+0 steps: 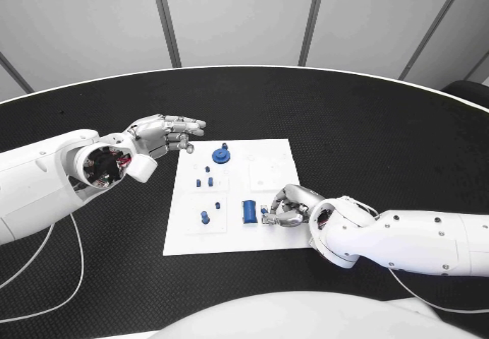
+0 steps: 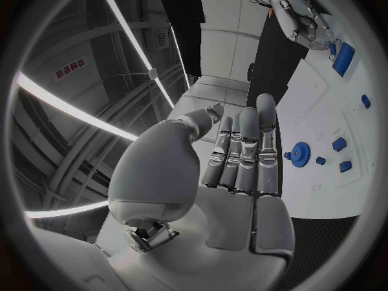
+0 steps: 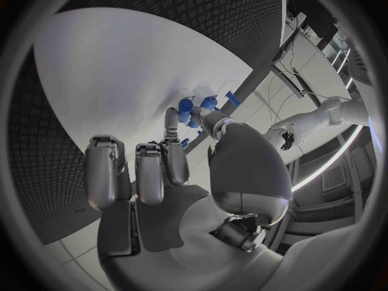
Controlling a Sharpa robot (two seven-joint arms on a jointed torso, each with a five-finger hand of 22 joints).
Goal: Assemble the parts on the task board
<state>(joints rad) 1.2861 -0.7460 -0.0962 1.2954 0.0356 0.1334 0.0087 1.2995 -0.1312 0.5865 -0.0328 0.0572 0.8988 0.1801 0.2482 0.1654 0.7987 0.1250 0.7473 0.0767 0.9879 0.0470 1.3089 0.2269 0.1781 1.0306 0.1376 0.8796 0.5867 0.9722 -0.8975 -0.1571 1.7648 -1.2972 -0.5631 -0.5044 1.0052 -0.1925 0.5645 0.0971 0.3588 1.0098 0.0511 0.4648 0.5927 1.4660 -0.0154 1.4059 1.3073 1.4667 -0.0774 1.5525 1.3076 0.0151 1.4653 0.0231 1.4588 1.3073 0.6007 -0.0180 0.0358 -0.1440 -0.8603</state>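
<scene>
At the task board (image 1: 273, 240) near edge, right hand (image 1: 286, 209) fingers pinching a blue part (image 1: 249, 211), left hand (image 1: 163, 134) fingers spread beyond the far-left corner.

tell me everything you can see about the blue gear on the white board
The blue gear is a small round wheel with fine teeth round its rim and a short stub rising from its middle; it looks like plastic. It lies flat near the far edge of the white board, right beside a small blue piece. Nothing touches it: the left hand hovers beside that end of the board, holding nothing. The left wrist view shows the gear to the right of that hand's fingers.
</scene>
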